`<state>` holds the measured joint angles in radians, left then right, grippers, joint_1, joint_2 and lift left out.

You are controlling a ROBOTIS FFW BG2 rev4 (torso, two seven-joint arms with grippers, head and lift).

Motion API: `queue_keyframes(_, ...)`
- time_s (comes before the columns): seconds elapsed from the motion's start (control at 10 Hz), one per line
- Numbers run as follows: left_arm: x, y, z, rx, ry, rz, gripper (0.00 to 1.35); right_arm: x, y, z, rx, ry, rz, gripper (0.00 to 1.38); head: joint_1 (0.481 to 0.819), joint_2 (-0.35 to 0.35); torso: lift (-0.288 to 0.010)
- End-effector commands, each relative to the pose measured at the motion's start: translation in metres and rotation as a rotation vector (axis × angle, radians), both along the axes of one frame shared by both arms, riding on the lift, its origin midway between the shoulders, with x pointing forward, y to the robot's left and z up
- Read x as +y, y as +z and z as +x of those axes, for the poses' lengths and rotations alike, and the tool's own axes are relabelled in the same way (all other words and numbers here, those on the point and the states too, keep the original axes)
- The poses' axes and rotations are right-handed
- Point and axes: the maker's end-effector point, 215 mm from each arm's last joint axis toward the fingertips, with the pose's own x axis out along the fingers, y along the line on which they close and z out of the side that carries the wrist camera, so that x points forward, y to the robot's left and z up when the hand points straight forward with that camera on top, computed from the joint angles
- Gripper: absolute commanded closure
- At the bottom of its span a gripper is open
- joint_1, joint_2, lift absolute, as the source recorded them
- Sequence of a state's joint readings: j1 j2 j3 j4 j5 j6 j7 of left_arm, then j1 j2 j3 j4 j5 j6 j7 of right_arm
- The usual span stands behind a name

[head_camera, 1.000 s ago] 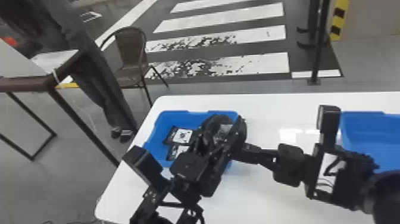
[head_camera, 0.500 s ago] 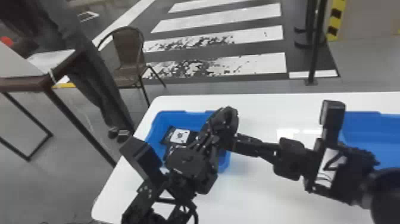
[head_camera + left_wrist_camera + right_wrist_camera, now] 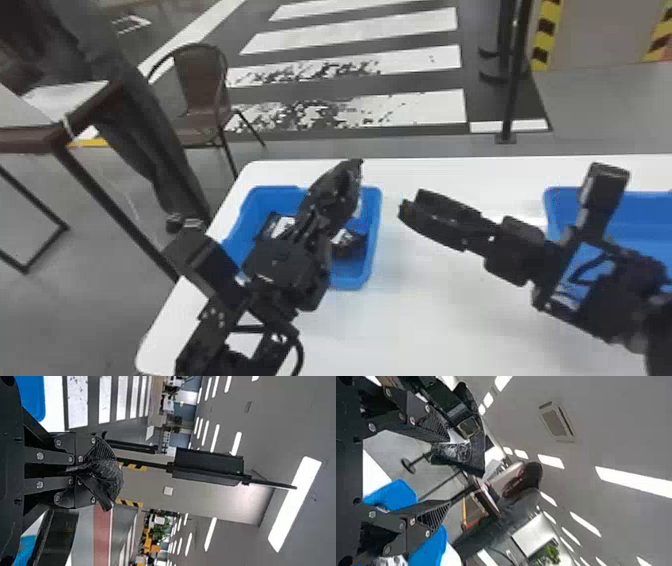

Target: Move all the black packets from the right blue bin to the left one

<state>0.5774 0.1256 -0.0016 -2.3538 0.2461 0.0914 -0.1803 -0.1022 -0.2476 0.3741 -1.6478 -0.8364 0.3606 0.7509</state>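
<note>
"What has the left gripper [image 3: 346, 181] got?"

"A black packet [image 3: 105, 477]. Its two fingers are shut tight on it, and the packet looks all bunched up at the tips."

"Where is it holding that?"

"Up over the left blue bin [image 3: 374, 245], which sits on the white table [image 3: 450, 325]."

"Are there packets down in that bin?"

"Yes, I see some black ones with white on them. One dark packet [image 3: 276, 225] is toward the bin's left side, and another packet [image 3: 349, 244] is by its right wall. The left arm hides part of the bin, so I can't count them all."

"And the right gripper [image 3: 411, 202]?"

"Its fingers are wide apart, with nothing pinched in them. It is over the table, between the two bins, close to the left one. It isn't touching the left gripper."

"Where's the right blue bin [image 3: 635, 212]?"

"Over on the right side of the table. The right arm is in front of part of it, so I can't see all of the inside."

"What's behind the table?"

"A brown chair [image 3: 202, 80] and white stripes [image 3: 415, 107] on the floor."
</note>
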Motion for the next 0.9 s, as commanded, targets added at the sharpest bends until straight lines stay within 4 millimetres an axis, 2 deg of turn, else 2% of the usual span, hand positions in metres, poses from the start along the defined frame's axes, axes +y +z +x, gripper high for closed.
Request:
queue_keyframes(0.0, 0.023, -0.015, 0.02, -0.048, 0.08, 0.09, 1.22, -0.048, -0.008, 0.014, -0.023, -0.136, -0.049, 0.2, 0.695, 0.277, -0.14)
queue_keyframes(0.1, 0.039, -0.044, 0.044, -0.049, 0.13, 0.205, 1.22, -0.066, -0.014, 0.015, -0.006, -0.173, -0.047, 0.22, 0.695, 0.25, -0.14)
queue_keyframes(0.2, 0.061, -0.073, 0.066, -0.045, 0.181, 0.322, 1.22, -0.072, -0.017, 0.014, 0.002, -0.186, -0.045, 0.22, 0.695, 0.24, -0.14)
queue_keyframes(0.3, 0.076, -0.091, 0.083, -0.048, 0.217, 0.407, 1.22, -0.07, -0.02, 0.009, 0.009, -0.181, -0.042, 0.22, 0.695, 0.234, -0.14)
queue_keyframes(0.5, 0.097, -0.11, 0.108, -0.08, 0.266, 0.516, 1.2, -0.072, -0.032, 0.002, 0.037, -0.183, -0.043, 0.22, 0.695, 0.258, -0.14)
queue_keyframes(0.6, 0.099, -0.111, 0.103, -0.076, 0.267, 0.41, 0.73, -0.073, -0.034, 0.0, 0.035, -0.19, -0.039, 0.22, 0.695, 0.262, -0.14)
queue_keyframes(0.7, 0.087, -0.089, 0.084, -0.154, 0.251, 0.268, 0.08, -0.082, -0.031, 0.002, 0.01, -0.224, -0.032, 0.22, 0.695, 0.269, -0.14)
queue_keyframes(0.8, 0.076, -0.06, 0.066, -0.196, 0.221, 0.118, 0.0, -0.093, -0.03, 0.004, -0.012, -0.271, -0.027, 0.21, 0.695, 0.263, -0.14)
